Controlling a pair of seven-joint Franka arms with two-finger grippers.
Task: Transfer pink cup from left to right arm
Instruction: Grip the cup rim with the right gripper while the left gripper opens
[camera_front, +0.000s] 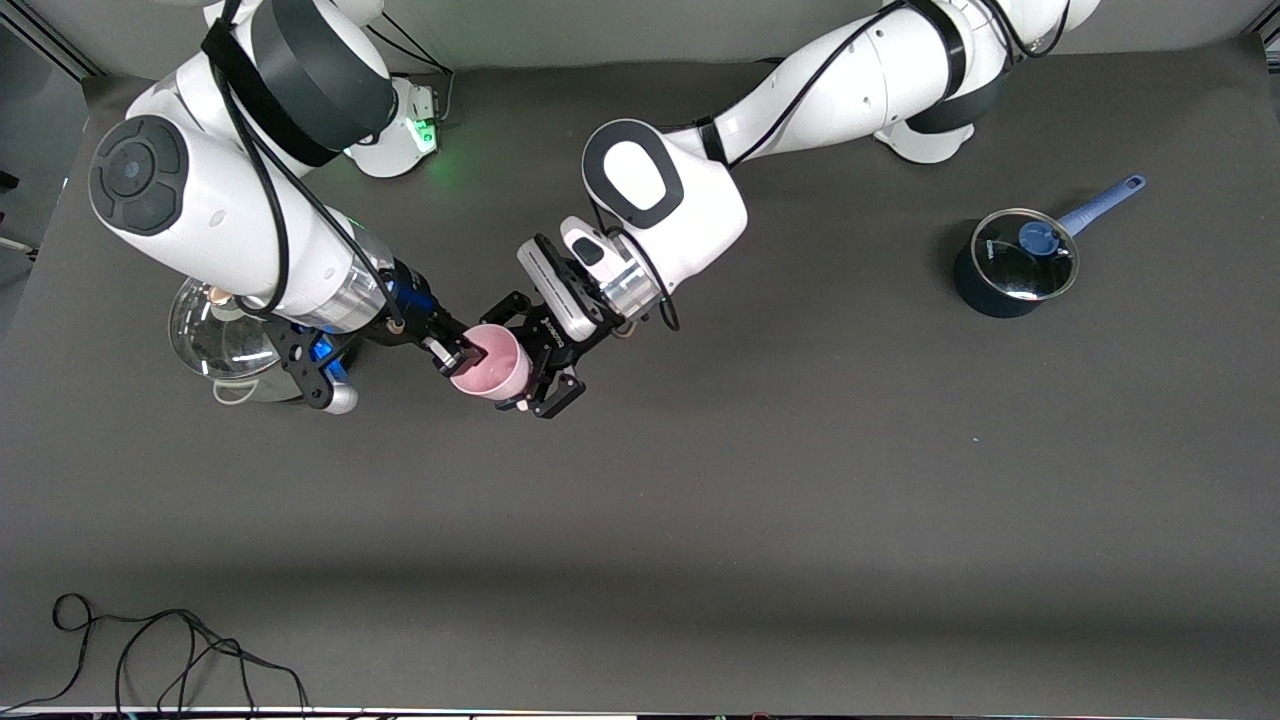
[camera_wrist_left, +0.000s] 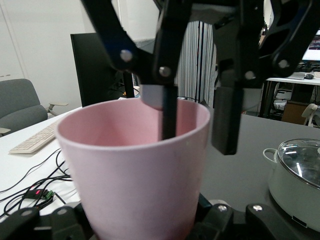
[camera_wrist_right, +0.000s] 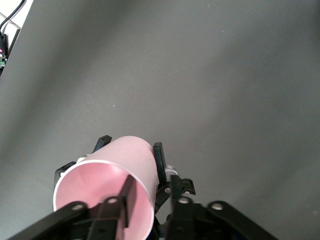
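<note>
Pink cup (camera_front: 492, 366) (saucepan (camera_front: 1012, 264) well apart)

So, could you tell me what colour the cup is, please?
Plain pale pink cup, clearest in the left wrist view.

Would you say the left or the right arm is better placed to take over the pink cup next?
Right, probably. The right tool already straddles the rim of the pink cup, one finger inside and one outside, above the table, while the left tool holds the cup's base and need only let go.

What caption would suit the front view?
Left tool holds the pink cup while right tool closes on its rim.
</note>
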